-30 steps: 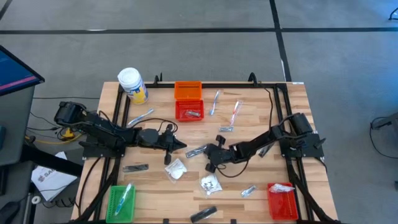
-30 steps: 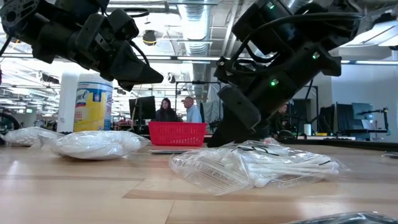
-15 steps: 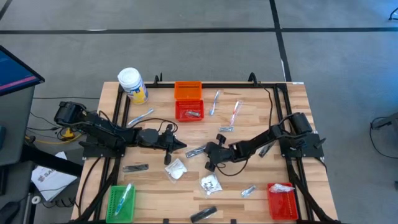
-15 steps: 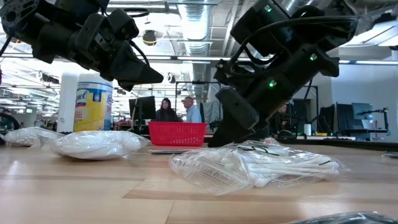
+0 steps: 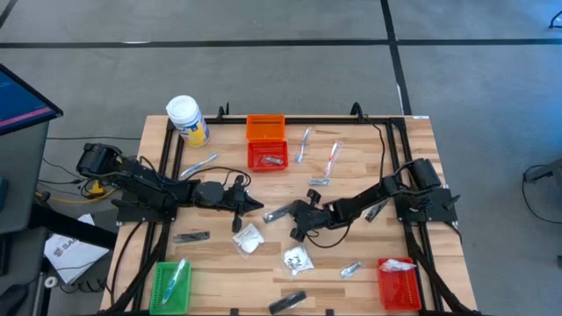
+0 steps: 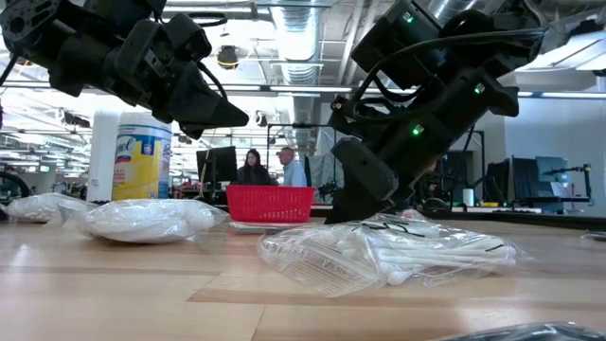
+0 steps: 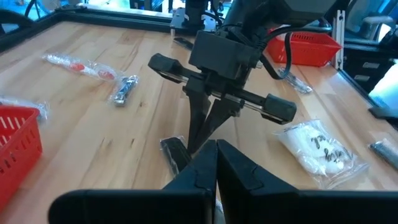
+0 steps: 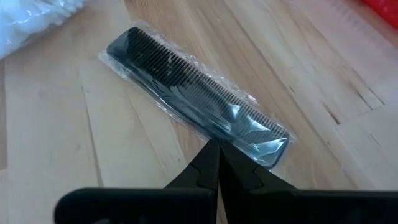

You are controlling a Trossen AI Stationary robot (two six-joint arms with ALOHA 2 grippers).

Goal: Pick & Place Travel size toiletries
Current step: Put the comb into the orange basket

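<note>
Your right tool (image 5: 293, 213) sits pinched closed at the wrapped comb (image 8: 198, 96); your left tool (image 5: 260, 205) hovers closed too.

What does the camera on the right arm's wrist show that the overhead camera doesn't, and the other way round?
Only the right wrist view shows that the dark item is a wrapped comb with fine teeth, just ahead of the shut right end effector. Only the high view shows the whole table, the baskets, such as the orange basket, and the left end effector, also shut. Both show the comb on the wood.

Grey floor (image 5: 263, 70), exposed ceiling ducts (image 6: 301, 38)
</note>
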